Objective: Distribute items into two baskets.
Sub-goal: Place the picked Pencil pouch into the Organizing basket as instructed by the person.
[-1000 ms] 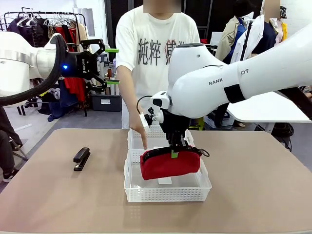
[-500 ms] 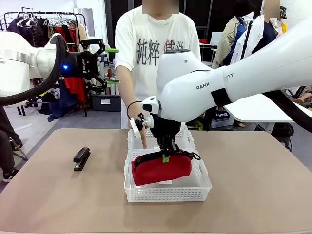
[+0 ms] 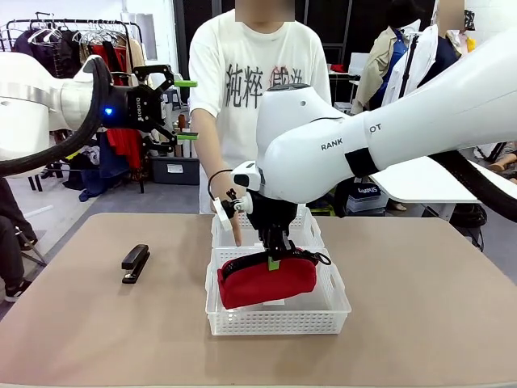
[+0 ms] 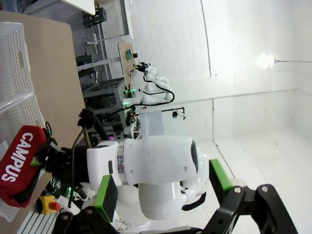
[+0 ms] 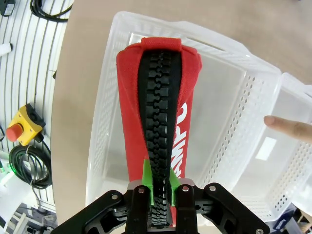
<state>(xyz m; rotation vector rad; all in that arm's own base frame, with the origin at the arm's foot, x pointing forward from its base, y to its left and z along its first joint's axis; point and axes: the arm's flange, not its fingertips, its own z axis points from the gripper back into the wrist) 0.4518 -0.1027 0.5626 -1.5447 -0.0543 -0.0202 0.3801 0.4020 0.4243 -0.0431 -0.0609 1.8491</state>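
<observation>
The right gripper [image 3: 275, 260] is down over the nearer white lattice-sided plastic basket [image 3: 279, 325], its jaws clenched on the black zipper ridge of the red soft fabric pouch [image 3: 266, 283]. The right wrist view gives us the green pads [image 5: 147, 181] pinching that zipper, with the pouch [image 5: 156, 112] hanging lengthwise over the basket. Even from the front we cannot tell whether the pouch touches the clear bottom.

A person's hand [image 3: 229, 220] points a finger down near where this basket meets the farther white lattice basket [image 3: 311, 234].

So we judge this as the placing step for the first item. The next move calls for the jaws to let go and lift straight up without snagging the pull loop.

The small black stapler [image 3: 135, 263] lies alone on the tan tabletop [image 3: 420, 307], well to the left of both baskets. The left gripper [image 3: 184, 109] hangs high at the side, jaws released and holding nothing. We reckon the stapler is its job, bound for the farther basket.
</observation>
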